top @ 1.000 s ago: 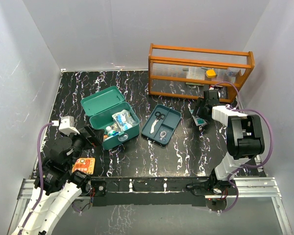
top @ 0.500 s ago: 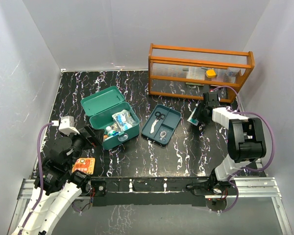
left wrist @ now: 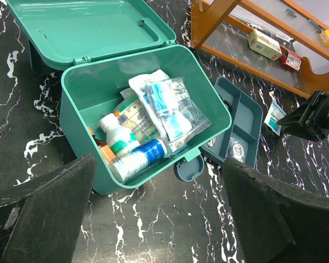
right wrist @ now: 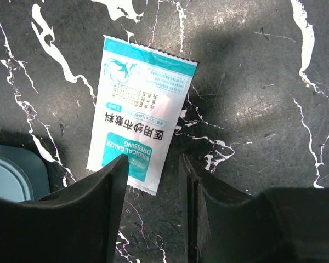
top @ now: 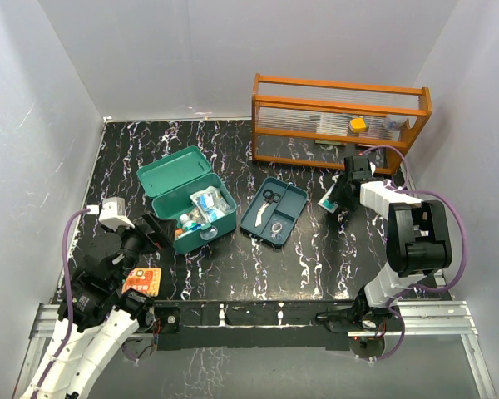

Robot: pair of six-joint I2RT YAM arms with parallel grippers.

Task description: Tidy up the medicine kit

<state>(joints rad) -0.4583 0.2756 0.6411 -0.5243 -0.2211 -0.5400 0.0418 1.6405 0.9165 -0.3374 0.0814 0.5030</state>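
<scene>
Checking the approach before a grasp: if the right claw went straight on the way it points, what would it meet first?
Probably the white-and-teal gauze packet, lying flat on the black table just ahead of the right claw, fingers open; depth is hard to judge.

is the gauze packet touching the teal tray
Apart. The right wrist view shows bare black tabletop between the white-and-teal flat gauze packet and the corner of the teal plastic insert tray.
</scene>
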